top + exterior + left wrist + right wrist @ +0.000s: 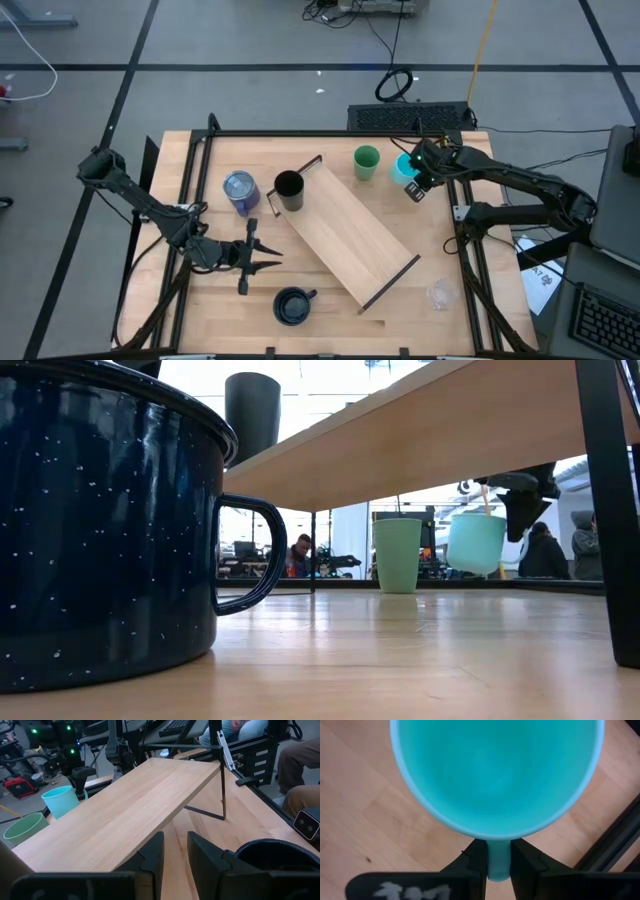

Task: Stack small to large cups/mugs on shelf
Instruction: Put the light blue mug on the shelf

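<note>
right gripper (415, 187) at the far right of the table, fingers closed on the handle of the cyan mug (495, 770); in the low view the mug hangs clear of the tabletop, just beside the green cup (367, 163). left gripper (262, 255) rests near the front left, fingers a narrow gap apart, holding nothing. shelf (345, 235) lies diagonally mid-table, black cup (288, 187) on its far end. purple tumbler (239, 190) left of it, navy mug (291, 305) at front, clear glass cup (438, 293) front right.
</note>
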Tool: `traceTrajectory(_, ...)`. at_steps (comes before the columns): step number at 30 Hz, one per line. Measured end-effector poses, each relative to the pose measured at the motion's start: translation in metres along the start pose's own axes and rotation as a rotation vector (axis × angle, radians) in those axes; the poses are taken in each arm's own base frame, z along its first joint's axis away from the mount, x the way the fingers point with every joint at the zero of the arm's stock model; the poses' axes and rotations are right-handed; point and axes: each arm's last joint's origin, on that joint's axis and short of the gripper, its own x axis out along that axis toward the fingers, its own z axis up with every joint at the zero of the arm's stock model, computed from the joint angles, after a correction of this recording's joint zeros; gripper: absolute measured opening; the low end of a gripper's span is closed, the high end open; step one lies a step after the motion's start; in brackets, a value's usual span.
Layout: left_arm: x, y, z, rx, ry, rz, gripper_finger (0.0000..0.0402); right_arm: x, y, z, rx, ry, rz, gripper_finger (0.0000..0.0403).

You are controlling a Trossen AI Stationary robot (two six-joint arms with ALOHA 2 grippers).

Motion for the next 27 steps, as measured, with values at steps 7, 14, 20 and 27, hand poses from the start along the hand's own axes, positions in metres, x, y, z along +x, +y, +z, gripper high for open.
traceTrajectory(7, 0.0, 0.0, 0.0, -0.004, 0.0, 0.0, 0.0088, 0.0, 0.0, -0.001, -0.003, 0.009, -0.002, 0.0047)
traceTrajectory(14, 0.0, 0.0, 0.0, -0.001, 0.001, 0.0, 0.0088, -0.002, 0.0, -0.002, 0.01, 0.0, 0.001, 0.0047)
traceTrajectory(20, 0.0, 0.0, -0.001, 0.004, 0.009, 0.0, 0.0088, -0.017, 0.006, -0.008, 0.002, -0.082, 0.038, 0.0047)
traceTrajectory(27, 0.0, 0.0, -0.001, 0.008, 0.009, 0.0, 0.0088, -0.041, 0.012, -0.022, 0.033, -0.206, 0.115, 0.0047)
